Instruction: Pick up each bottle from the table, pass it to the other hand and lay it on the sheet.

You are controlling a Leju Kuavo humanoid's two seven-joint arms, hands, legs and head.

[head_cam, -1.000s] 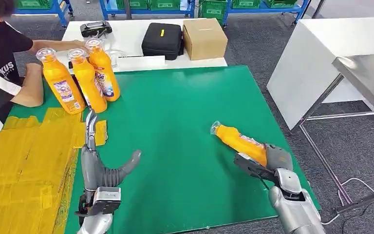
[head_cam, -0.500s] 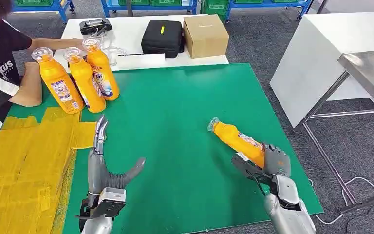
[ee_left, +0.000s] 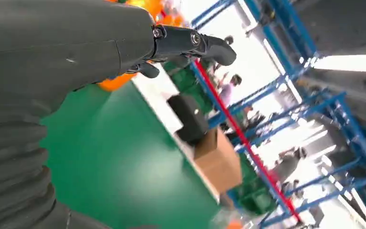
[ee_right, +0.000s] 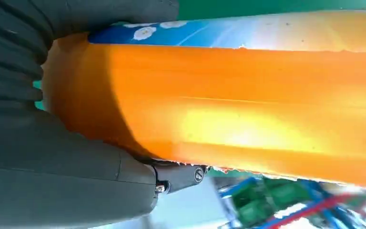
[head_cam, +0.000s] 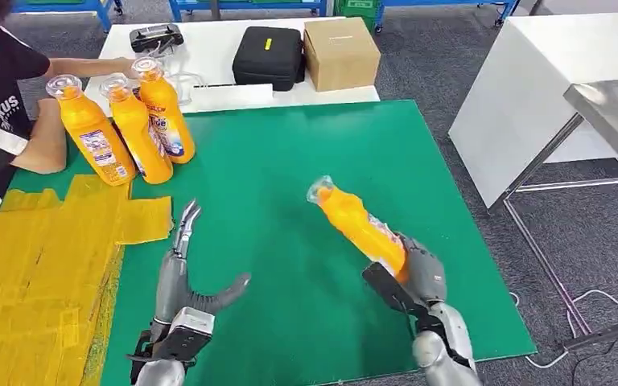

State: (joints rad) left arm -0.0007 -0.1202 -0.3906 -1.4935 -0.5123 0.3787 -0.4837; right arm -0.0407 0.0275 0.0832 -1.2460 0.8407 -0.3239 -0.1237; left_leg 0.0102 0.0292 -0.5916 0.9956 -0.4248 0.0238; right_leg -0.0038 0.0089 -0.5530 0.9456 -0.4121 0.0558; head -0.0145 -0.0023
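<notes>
Head view. Green table (head_cam: 290, 185) fills the centre of the frame. Three upright orange bottles (head_cam: 121, 121) stand in a tight cluster at upper left, touching or nearly so. A person (head_cam: 4, 104) leans in at the far left edge, forearm resting just beside the nearest of them. Behind the green table, along the top of the frame, a white table (head_cam: 225, 92) carries a black case (head_cam: 268, 58), a cardboard box (head_cam: 340, 53) just right of it, and a dark device (head_cam: 156, 37) at its left end. A yellow sheet (head_cam: 48, 265) covers the lower left of the green table.

Left hand (head_cam: 189, 277) sits low, left of centre, beside the sheet's right edge: fingers straight and spread, thumb out to the right, nothing in it. Right hand (head_cam: 406, 277) at lower right grips the base of a fourth orange bottle (head_cam: 358, 225), which is raised and tilted, cap toward upper left, well apart from the left hand.

Left wrist view. Grey palm and dark fingers (ee_left: 190, 43) extended, holding nothing. Past them: green table, black case, cardboard box, blue racking.

Right wrist view. The held bottle's orange body crosses the frame, blue label along one side; the thumb (ee_right: 76, 186) presses against it.
</notes>
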